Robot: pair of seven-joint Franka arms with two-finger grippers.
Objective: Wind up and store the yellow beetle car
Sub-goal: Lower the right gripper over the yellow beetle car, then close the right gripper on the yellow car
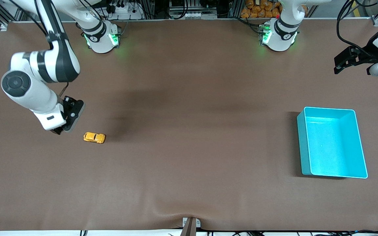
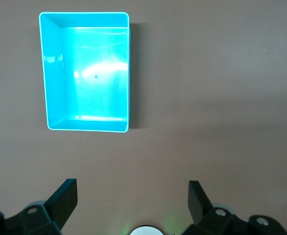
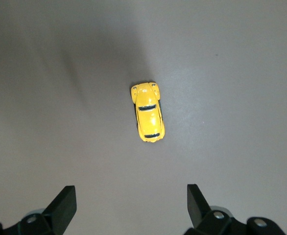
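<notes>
Yellow beetle car (image 3: 148, 111) on the table (image 1: 189, 164), just beside the right gripper (image 3: 129, 208), untouched. Fingers spread, holding nothing. Left gripper (image 2: 132, 203) likewise spread, waiting near the bin (image 2: 53, 73).

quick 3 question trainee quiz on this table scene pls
1. True or false: the small yellow beetle-shaped toy car lies inside the turquoise rectangular plastic bin.
2. Which gripper hangs close by the car? A) left gripper B) right gripper
3. Fill in: both grippers stand ____ and hold nothing.

Key: 1 false, the car sits on the brown table toward the right arm's end. 2 B. 3 open.
</notes>
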